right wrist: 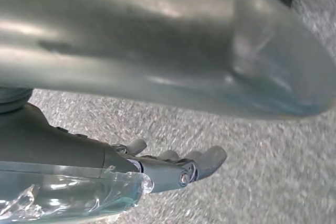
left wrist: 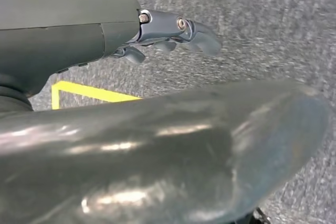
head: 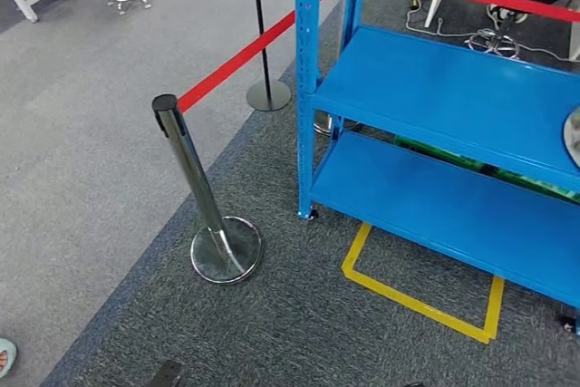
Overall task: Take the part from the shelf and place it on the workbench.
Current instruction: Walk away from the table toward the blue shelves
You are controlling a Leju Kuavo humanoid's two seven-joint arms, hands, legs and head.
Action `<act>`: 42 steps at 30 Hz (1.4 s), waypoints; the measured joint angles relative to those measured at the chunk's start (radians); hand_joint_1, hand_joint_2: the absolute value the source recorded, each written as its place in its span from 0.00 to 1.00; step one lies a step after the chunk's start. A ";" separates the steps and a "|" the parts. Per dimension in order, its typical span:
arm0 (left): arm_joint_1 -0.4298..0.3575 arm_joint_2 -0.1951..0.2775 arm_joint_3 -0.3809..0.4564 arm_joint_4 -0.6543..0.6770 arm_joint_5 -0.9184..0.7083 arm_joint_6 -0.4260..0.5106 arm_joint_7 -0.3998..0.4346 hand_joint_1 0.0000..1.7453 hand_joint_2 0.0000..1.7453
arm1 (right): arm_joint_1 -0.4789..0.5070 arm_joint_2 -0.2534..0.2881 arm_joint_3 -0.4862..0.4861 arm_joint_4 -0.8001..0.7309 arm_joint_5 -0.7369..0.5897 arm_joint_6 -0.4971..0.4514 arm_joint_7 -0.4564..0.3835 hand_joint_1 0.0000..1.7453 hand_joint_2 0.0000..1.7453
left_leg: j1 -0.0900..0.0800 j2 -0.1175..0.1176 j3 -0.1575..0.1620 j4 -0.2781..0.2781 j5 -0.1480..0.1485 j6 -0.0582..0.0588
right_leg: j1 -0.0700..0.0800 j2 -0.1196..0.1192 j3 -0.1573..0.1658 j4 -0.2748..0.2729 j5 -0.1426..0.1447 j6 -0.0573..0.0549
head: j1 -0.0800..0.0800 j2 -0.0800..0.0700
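— Head view first: where is the part?
— I cannot tell. The blue shelf (head: 444,97) shows two boards. A round grey object (head: 573,136) sits cut off at the frame's edge on the upper board; whether it is the part is unclear.
— And around the shelf?
— Yellow tape (head: 417,301) marks the carpet (head: 287,314) just in front of the shelf. A chrome post (head: 205,197) stands beside the shelf, its red belt (head: 236,59) running past the shelf's corner upright.
— The hands?
— The left hand (left wrist: 166,35) hangs over the carpet, fingers loosely extended, holding nothing. The right hand (right wrist: 174,166) looks the same, empty above the carpet.
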 joint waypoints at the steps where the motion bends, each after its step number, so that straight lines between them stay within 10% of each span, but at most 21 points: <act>1: 0.001 0.000 0.000 0.000 0.000 0.000 0.001 0.00 0.00 | -0.001 0.000 0.000 0.000 0.003 -0.001 -0.001 0.00 0.00 | 0.001 -0.017 -0.033 0.067 -0.034 -0.002 | 0.000 0.010 -0.002 0.000 0.001 -0.003 | -0.002 0.000; 4: 0.005 0.001 0.000 0.000 0.000 -0.001 0.004 0.00 0.00 | 0.001 0.000 0.001 0.000 0.005 0.000 -0.001 0.00 0.00 | 0.002 -0.033 -0.104 0.193 -0.059 -0.003 | 0.001 0.044 -0.004 0.000 0.003 -0.006 | -0.003 0.000; 8: 0.005 0.002 0.000 0.000 0.000 -0.001 0.005 0.00 0.00 | 0.001 0.000 0.002 0.000 0.006 0.000 -0.001 0.00 0.00 | 0.004 -0.082 -0.011 -0.025 0.067 0.010 | 0.001 0.090 -0.006 0.002 0.006 0.004 | -0.004 0.000; 12: 0.002 0.003 -0.002 0.000 0.000 -0.001 0.005 0.00 0.00 | 0.005 0.000 0.003 0.000 0.006 0.000 -0.001 0.00 0.00 | 0.004 -0.090 0.017 -0.093 0.078 0.029 | -0.002 0.118 -0.020 -0.003 0.012 0.030 | -0.004 0.000; 16: 0.004 0.004 -0.007 0.000 0.000 -0.001 0.005 0.00 0.00 | 0.003 0.000 0.003 0.000 0.006 0.000 -0.001 0.00 0.00 | 0.005 -0.047 0.022 -0.104 0.083 0.051 | 0.001 0.025 -0.086 0.134 -0.074 0.049 | 0.005 0.000; 19: 0.007 0.004 -0.007 0.000 0.000 -0.001 0.005 0.00 0.00 | 0.003 0.001 0.005 0.000 0.006 0.000 -0.001 0.00 0.00 | 0.004 -0.012 0.024 -0.103 0.080 0.053 | -0.001 0.008 -0.149 0.277 -0.128 0.058 | 0.005 0.000; 25: 0.005 0.005 -0.008 0.000 0.000 -0.001 0.005 0.00 0.00 | 0.001 0.003 0.006 0.000 0.006 0.000 -0.001 0.00 0.00 | -0.003 0.036 0.043 -0.097 0.064 0.027 | 0.000 -0.052 0.003 0.004 -0.006 0.043 | 0.002 0.000; 29: 0.001 0.005 -0.008 0.000 -0.002 0.000 -0.001 0.00 0.00 | 0.002 0.004 0.006 0.000 0.006 -0.001 0.001 0.00 0.00 | 0.000 0.030 0.037 -0.076 0.042 0.006 | 0.000 -0.017 -0.003 0.003 0.000 0.013 | -0.002 0.000; 34: 0.002 0.001 -0.010 0.000 -0.019 0.000 0.020 0.00 0.00 | -0.001 0.006 0.006 0.000 0.007 -0.004 0.010 0.00 0.00 | 0.003 -0.030 -0.095 0.187 -0.070 -0.001 | -0.002 0.034 -0.009 0.001 0.005 -0.002 | -0.005 0.000; 38: -0.001 -0.001 -0.015 0.000 -0.017 0.008 0.020 0.00 0.00 | -0.001 0.007 0.006 0.000 0.009 -0.005 0.012 0.00 0.00 | 0.005 -0.073 -0.025 0.014 0.052 0.011 | -0.002 0.083 -0.011 0.003 0.009 0.006 | -0.007 0.000; 42: -0.006 -0.005 -0.015 0.000 0.008 0.021 0.032 0.00 0.00 | -0.002 0.009 -0.004 0.000 -0.060 0.010 -0.004 0.00 0.00 | 0.008 -0.104 0.015 -0.086 0.072 0.023 | -0.004 0.120 -0.025 0.000 0.018 0.032 | -0.008 0.000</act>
